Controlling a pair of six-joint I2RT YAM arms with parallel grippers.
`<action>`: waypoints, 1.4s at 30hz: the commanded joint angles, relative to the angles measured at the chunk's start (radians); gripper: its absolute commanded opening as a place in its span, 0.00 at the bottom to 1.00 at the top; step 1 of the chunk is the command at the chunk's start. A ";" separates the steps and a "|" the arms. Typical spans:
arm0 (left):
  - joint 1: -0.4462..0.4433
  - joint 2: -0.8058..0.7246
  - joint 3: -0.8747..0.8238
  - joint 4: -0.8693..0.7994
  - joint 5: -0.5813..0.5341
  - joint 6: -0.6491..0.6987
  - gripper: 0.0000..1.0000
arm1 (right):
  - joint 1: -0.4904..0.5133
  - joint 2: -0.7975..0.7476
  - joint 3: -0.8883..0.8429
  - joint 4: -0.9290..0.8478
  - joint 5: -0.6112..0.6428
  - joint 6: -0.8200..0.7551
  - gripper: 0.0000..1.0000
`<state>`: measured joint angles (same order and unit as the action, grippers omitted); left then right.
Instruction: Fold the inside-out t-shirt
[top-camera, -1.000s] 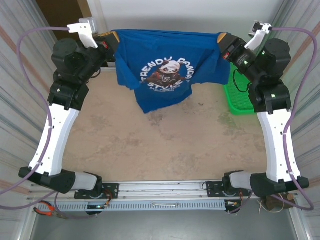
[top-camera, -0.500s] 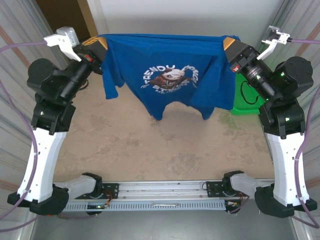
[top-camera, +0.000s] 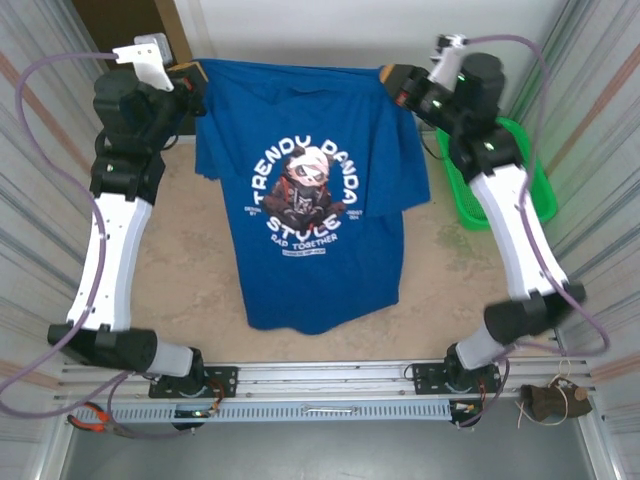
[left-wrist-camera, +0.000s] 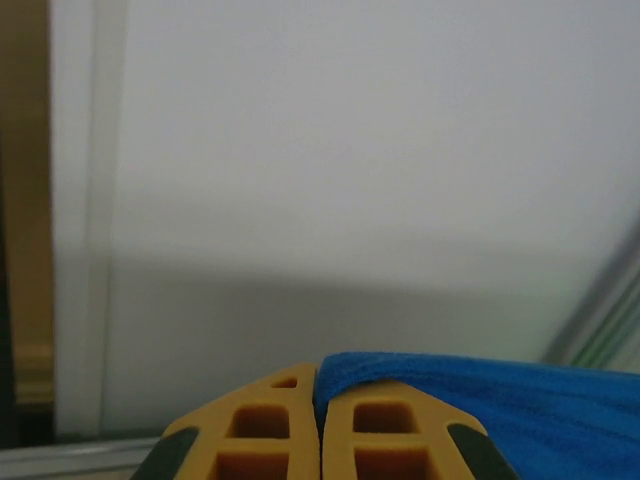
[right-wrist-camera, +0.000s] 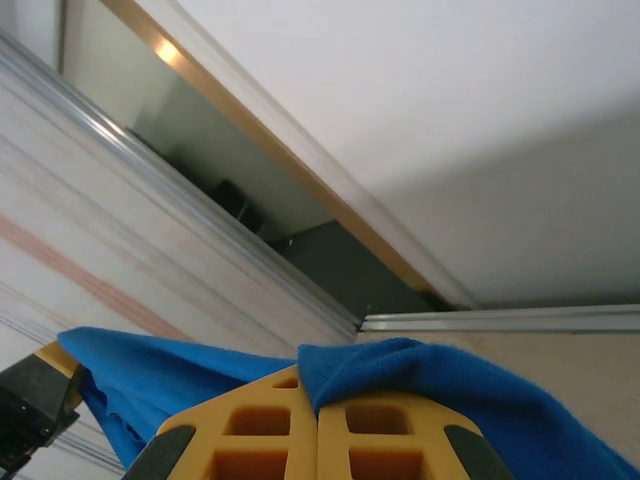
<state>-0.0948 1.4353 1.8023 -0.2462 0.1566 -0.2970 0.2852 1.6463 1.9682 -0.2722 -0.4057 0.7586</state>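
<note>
The t-shirt (top-camera: 322, 275) is royal blue and hangs spread between my two grippers, its white-and-reddish panda print (top-camera: 302, 195) facing the top camera. My left gripper (top-camera: 190, 76) is shut on its upper left corner, and the right gripper (top-camera: 393, 76) is shut on the upper right corner. The hem reaches down close to the table's near edge. In the left wrist view blue cloth (left-wrist-camera: 480, 385) is pinched between the closed yellow fingers (left-wrist-camera: 262, 420). The right wrist view shows a fold of cloth (right-wrist-camera: 440, 375) clamped the same way in that gripper (right-wrist-camera: 318, 390).
A green mesh basket (top-camera: 522, 170) stands at the right edge of the beige table (top-camera: 460, 270), behind the right arm. Corrugated walls run close along both sides. Red-handled pliers (top-camera: 95, 420) lie beside the left base.
Both arms have swung and the right gripper has come inward to the left. The shirt, bunched and short at the far edge before, now hangs long and flat with the whole print showing.
</note>
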 joint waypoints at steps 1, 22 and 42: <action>0.085 -0.050 0.102 0.047 -0.034 -0.088 0.00 | 0.039 0.159 0.235 0.016 -0.088 0.005 0.00; -0.315 -0.533 -0.635 0.141 0.164 -0.142 0.00 | -0.057 0.234 -0.243 0.304 -0.275 0.053 0.00; -1.035 0.288 -0.641 0.644 -0.028 -0.210 0.63 | -0.313 -0.044 -0.523 0.008 -0.155 -0.123 0.69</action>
<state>-1.1275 1.7275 1.0966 0.3367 0.1452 -0.5014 -0.0162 1.7248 1.4506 -0.1902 -0.5934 0.6746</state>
